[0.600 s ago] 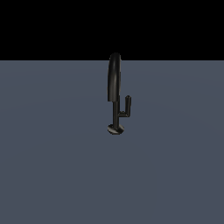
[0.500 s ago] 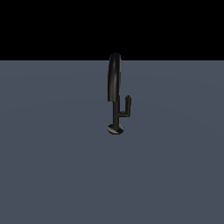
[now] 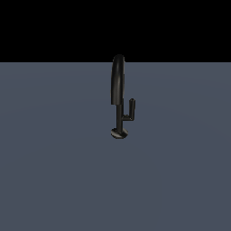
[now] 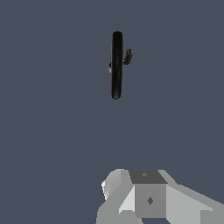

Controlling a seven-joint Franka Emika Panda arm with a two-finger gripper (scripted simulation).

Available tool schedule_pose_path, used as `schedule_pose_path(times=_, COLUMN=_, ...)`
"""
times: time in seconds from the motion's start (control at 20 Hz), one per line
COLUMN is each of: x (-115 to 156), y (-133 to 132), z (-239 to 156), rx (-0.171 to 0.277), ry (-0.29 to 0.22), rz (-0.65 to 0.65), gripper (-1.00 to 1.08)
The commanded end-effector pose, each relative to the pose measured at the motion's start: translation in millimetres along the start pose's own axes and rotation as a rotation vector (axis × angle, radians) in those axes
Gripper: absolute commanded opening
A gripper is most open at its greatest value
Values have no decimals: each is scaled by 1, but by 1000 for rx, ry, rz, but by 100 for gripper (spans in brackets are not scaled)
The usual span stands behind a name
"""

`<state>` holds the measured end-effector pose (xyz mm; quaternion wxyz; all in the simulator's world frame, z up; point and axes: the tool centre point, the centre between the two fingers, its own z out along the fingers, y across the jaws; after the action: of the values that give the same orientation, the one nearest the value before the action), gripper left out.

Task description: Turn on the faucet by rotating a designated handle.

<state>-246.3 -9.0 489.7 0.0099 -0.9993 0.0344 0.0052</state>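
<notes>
Here, faucet: the small glossy black faucet with a tall narrow arched spout, thin upright stem and round disc base stands alone on the flat slate-grey surface, near the middle of the exterior view.
Handle: the short thin black L-shaped lever branches off the stem toward the exterior view's right and points up, reaching well below the top of the spout.
Wrist view: the spout shows as a long dark bar, with the handle a small stub beside it; the faucet lies well ahead of the camera.
Hand: only a pale grey blocky piece of the hand shows at the edge of the wrist view; its fingertips are out of sight, so I cannot tell whether it is spread or pressed together. It is well apart from the faucet and touches nothing visible.
Step in hand: the approach, judging by the gap; the handle looks untouched.
Next move: likely to travel toward the lever's side, avoid the spout, then set a finger against the upright part and sweep it around the stem.
</notes>
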Motion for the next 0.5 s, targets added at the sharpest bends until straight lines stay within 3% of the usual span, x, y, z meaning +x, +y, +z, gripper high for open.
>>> schedule_pose_path(times=0.0, x=7, y=0, z=1, rx=16, ry=-17, rz=18, gripper=-100)
schedule_pose_path(times=0.45, x=49, y=-1, z=12, rx=114, ry=-118, rz=124, gripper=-100)
